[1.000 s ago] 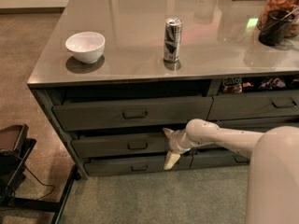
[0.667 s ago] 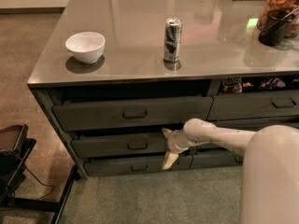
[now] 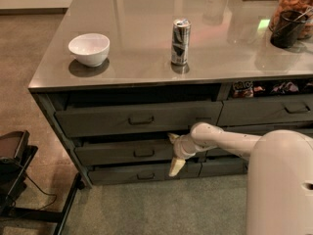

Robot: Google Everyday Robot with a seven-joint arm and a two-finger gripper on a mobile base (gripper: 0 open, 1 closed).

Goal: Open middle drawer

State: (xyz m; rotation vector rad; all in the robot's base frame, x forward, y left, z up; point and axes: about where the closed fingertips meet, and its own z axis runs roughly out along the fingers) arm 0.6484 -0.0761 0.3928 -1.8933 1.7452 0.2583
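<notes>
The middle drawer [image 3: 127,152] is a wide dark grey-green front with a small loop pull [image 3: 143,153] at its centre. It sits between a taller drawer [image 3: 98,121] above and a slimmer drawer [image 3: 117,174] below. A dark gap shows above its front. My gripper [image 3: 174,153] is at the drawer's right end, well right of the pull. Its fingers are spread vertically, one fingertip [image 3: 171,138] at the front's top edge and one [image 3: 176,168] below its bottom edge. The white arm [image 3: 230,142] reaches in from the right.
On the grey countertop [image 3: 146,58] stand a white bowl [image 3: 89,48] at the left and a can [image 3: 180,41] near the front middle. Dark containers [image 3: 288,23] stand at the back right. More drawers [image 3: 264,112] lie to the right. A dark stand [image 3: 14,165] is on the floor at the left.
My gripper and forearm have shifted slightly to the left along the middle drawer's front. The drawer itself shows no clear movement.
</notes>
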